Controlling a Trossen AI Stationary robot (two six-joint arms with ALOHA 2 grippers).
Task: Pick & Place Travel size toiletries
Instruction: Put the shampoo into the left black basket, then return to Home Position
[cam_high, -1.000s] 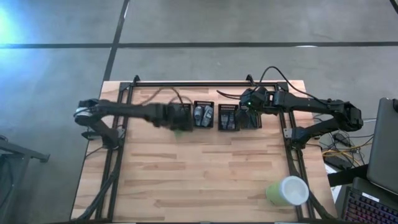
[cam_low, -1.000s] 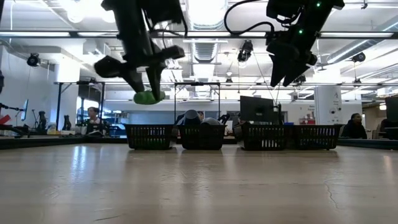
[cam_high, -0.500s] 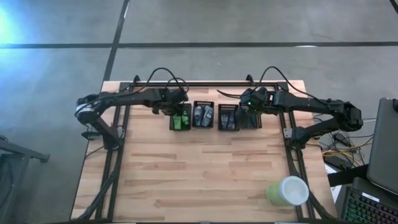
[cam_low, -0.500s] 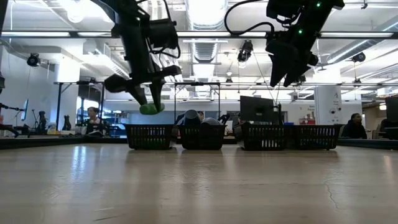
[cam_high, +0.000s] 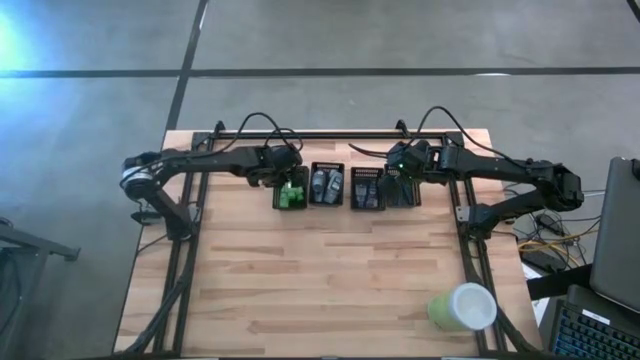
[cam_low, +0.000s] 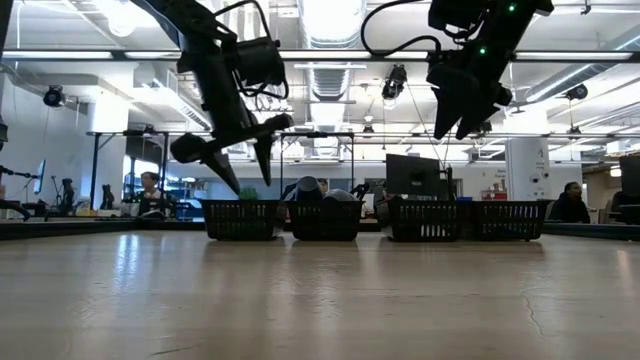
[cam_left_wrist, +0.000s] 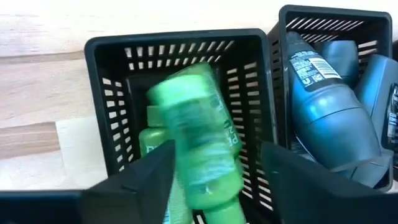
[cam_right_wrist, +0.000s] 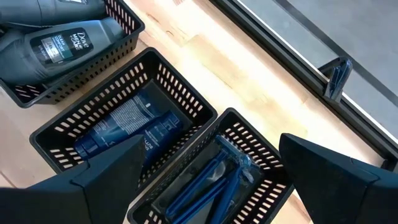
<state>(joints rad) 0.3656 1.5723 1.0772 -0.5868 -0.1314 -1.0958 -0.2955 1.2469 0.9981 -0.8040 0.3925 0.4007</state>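
My left gripper (cam_low: 248, 182) hangs open just above the leftmost black mesh bin (cam_high: 291, 190). In the left wrist view a bright green bottle (cam_left_wrist: 199, 143) shows blurred between and below the fingers, inside that bin (cam_left_wrist: 174, 38), over another green bottle (cam_left_wrist: 148, 138). In the low view nothing is between the fingers, and a bit of green (cam_low: 247, 193) shows at the bin's rim. My right gripper (cam_low: 462, 125) hangs open and empty above the two right bins, one with a dark blue tube (cam_right_wrist: 124, 134), one with blue razors (cam_right_wrist: 217, 174).
Four black mesh bins stand in a row at the far middle of the table; the second (cam_left_wrist: 336, 99) holds grey bottles. A pale green-white cup (cam_high: 465, 306) lies at the near right corner. People and desks show in the room behind.
My left gripper has come down over the leftmost bin with the green bottle and has opened. The bottle has left the fingers and dropped into the bin. My right gripper has kept still.
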